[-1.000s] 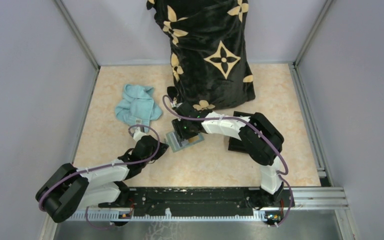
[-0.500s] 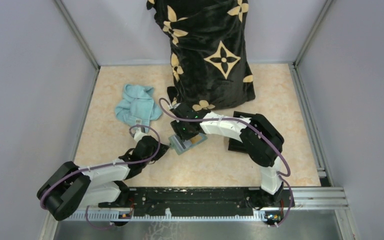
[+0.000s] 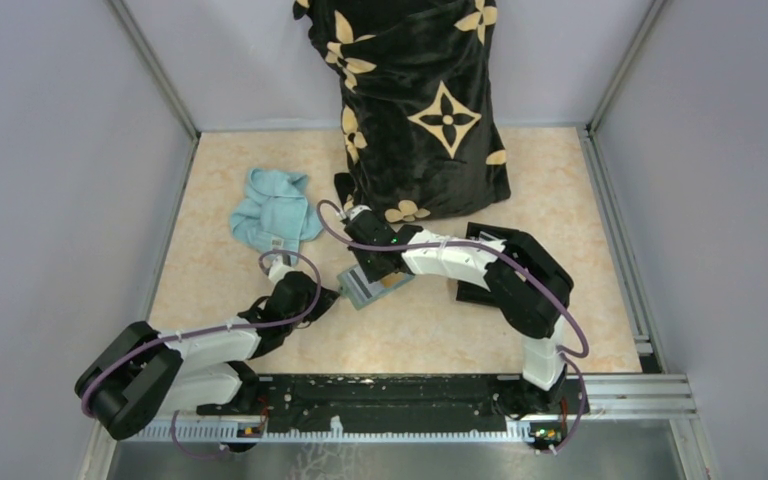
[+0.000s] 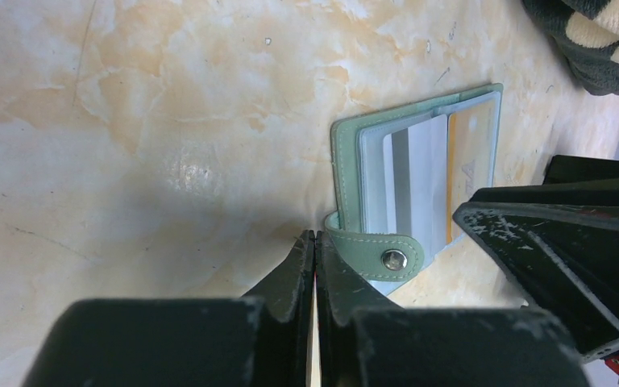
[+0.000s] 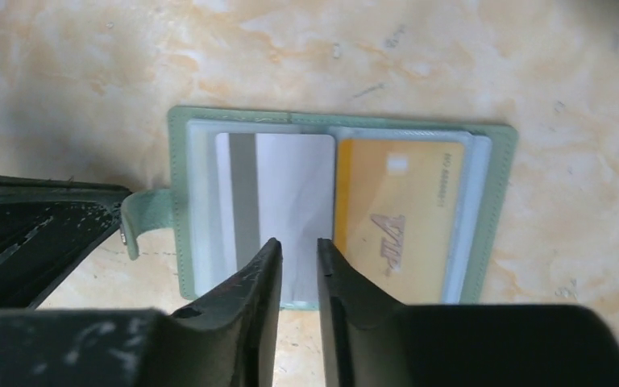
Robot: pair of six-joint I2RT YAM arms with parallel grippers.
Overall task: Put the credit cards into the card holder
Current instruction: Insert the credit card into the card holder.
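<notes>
Lying open and flat on the table [image 3: 560, 180], the holder [image 5: 179, 201] sits near the middle, between the two grippers, with its clear pockets facing up. A silver card [image 5: 290, 193] with a grey stripe fills one pocket. An orange card [image 5: 395, 218] fills the pocket beside it, and the two meet at the fold. The holder's strap [image 4: 375, 254], with its snap, sticks out from the side by the silver card.

The left gripper [image 4: 314, 242] is low on the table at that side, jaws pressed together with no gap. Its tips touch the base of the strap, but none of the strap is pinched between them.

The right gripper [image 5: 298, 254] hangs over the near edge of the holder, above the silver card close to the fold. Its jaws stand only a narrow slit apart with nothing clamped between them, and the card's pale face shows through the gap.

A blue cloth [image 3: 275, 210] lies crumpled to the far left of the holder. A black bag [image 3: 420, 100] with tan flowers stands at the back.
</notes>
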